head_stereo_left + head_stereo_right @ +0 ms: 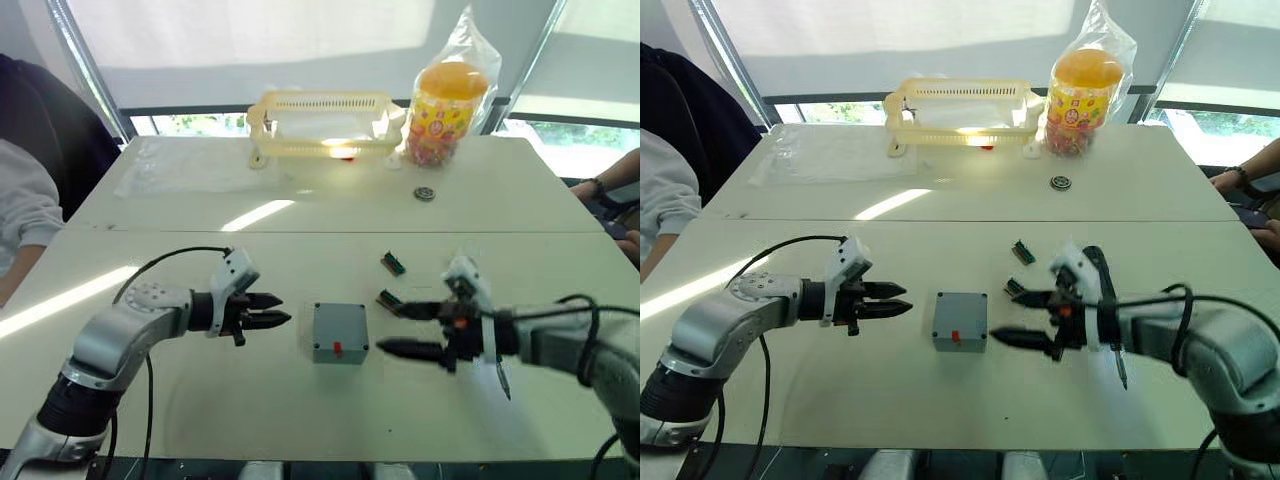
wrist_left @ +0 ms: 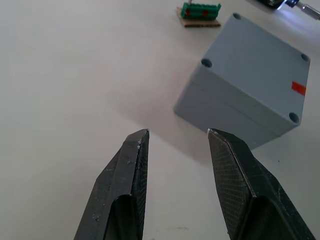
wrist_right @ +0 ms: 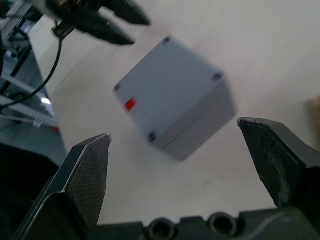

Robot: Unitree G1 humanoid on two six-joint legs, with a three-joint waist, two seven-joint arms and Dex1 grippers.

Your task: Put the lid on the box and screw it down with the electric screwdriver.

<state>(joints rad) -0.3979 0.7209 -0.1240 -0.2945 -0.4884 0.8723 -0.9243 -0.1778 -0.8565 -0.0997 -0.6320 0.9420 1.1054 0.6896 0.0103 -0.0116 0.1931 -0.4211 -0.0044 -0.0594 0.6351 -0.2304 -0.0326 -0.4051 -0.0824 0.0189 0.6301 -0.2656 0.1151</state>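
Nearby: green pieces (image 1: 392, 263) beside box (image 1: 339, 332) | screwdriver (image 1: 1118, 362), perhaps, behind right arm

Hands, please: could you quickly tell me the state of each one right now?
Left hand: open, holding nothing, beside the box.
Right hand: open wide, holding nothing.

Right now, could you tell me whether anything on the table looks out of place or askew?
Nothing looks spilled or damaged. The box stands upright between the open left pincer and open right pincer, lid already on top. The screwdriver lies on the table under the right arm, unheld. Two small green pieces lie loose nearby.
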